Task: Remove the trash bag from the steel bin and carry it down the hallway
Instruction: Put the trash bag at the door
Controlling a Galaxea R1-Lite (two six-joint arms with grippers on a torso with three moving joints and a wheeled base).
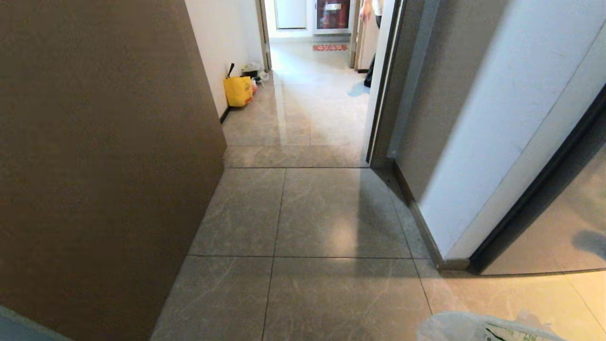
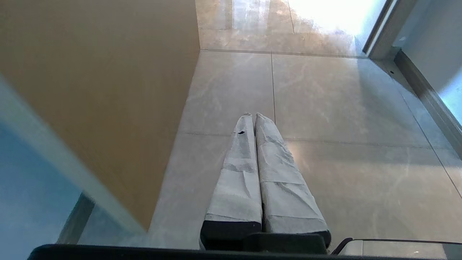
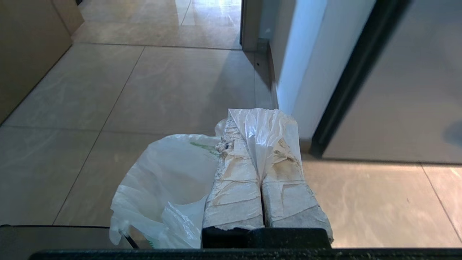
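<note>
The trash bag (image 1: 473, 329), thin white plastic with green print, shows at the bottom right edge of the head view. In the right wrist view the trash bag (image 3: 162, 173) hangs beside and below my right gripper (image 3: 258, 119), which is shut on a fold of its plastic drawn up between the taped fingers. My left gripper (image 2: 253, 115) is shut with nothing in it, held over bare floor tiles. The hallway (image 1: 307, 104) of glossy grey-beige tiles runs ahead. I cannot pick out the steel bin.
A brown panel (image 1: 94, 166) walls the left side. A white wall corner (image 1: 473, 142) and a dark door frame (image 1: 383, 94) stand on the right. Far along the left wall sit a yellow tote (image 1: 238, 91) and a small dark container (image 1: 251, 72). A person (image 1: 371, 28) stands at the far end.
</note>
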